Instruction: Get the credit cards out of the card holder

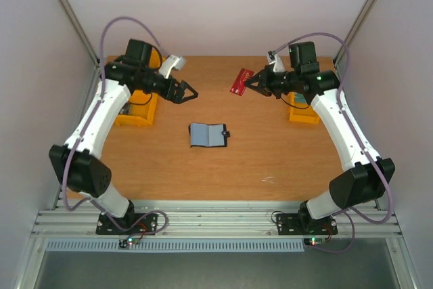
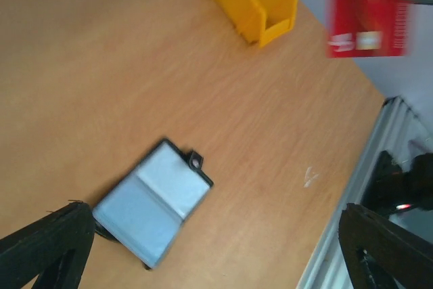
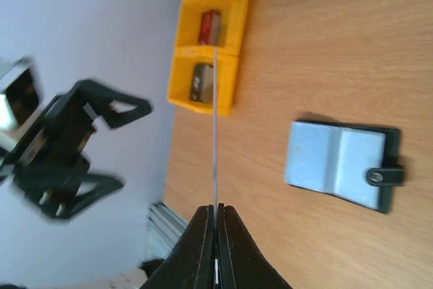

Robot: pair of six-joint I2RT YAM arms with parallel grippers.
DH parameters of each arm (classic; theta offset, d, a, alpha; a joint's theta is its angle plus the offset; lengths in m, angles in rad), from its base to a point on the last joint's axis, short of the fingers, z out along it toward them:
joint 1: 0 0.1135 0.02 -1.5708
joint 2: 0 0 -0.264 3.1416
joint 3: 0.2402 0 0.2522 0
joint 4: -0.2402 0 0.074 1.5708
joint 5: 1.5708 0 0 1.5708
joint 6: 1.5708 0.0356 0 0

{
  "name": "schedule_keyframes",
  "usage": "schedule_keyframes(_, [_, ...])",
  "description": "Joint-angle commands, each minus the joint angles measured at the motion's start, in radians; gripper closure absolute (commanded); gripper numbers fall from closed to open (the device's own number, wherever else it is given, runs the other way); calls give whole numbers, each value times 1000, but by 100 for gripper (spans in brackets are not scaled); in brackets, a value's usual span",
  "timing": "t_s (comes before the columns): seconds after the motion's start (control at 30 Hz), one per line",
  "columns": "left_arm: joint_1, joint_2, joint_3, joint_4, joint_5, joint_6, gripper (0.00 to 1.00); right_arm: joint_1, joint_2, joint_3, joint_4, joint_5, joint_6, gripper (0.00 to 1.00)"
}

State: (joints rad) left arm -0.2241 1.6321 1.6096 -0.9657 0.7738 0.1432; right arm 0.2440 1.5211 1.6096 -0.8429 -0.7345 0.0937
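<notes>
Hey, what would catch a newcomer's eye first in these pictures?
The red credit card, pinched in the right end effector and held up over the far side of the table. Next, the card holder lying open mid-table, blue-grey panels up, with the left end effector gaping open beyond it.

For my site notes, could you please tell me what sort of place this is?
Probably a robotics lab cell: two arms bolted at a wooden table, plain enclosing walls, yellow parts bins.

Lab test cell: white-walled enclosure (image 1: 223,5), aluminium rails (image 1: 216,221), wooden tabletop (image 1: 270,150).
</notes>
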Motion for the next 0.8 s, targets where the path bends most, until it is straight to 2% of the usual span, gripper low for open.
schedule_keyframes(0.0, [-120,-75,244,-257,-211,291,1,2,-77,-67,257,-33,326,99])
schedule_keyframes(0.1, [-223,-129,341,-295,-348,442,1,11,-103,-119,423,-31,515,99])
schedule_keyframes(0.2, [-361,-231,303,-240,-540,728,1,55,-118,-109,481,7,618,99])
schedule_keyframes(0.27, [-449,-314,194,-108,-706,933,1,86,-124,-92,498,21,666,99])
schedule_keyframes(0.33, [-496,-396,32,96,-798,1202,1,116,-129,-76,504,33,691,99])
schedule_keyframes(0.4, [-512,-467,-110,344,-814,1381,1,150,-126,-55,506,31,702,99])
schedule_keyframes(0.47, [-524,-500,-184,535,-808,1489,2,183,-119,-36,505,18,710,99])
schedule_keyframes(0.53, [-537,-496,-183,635,-822,1523,5,213,-118,-24,502,20,711,99])
schedule_keyframes(0.67, [-540,-478,-170,656,-851,1526,11,276,-110,13,480,29,682,99])
schedule_keyframes(0.7, [-540,-478,-171,650,-853,1527,16,288,-110,16,482,30,683,99])
schedule_keyframes(0.77, [-540,-476,-153,600,-855,1494,32,300,-111,16,495,26,687,99])
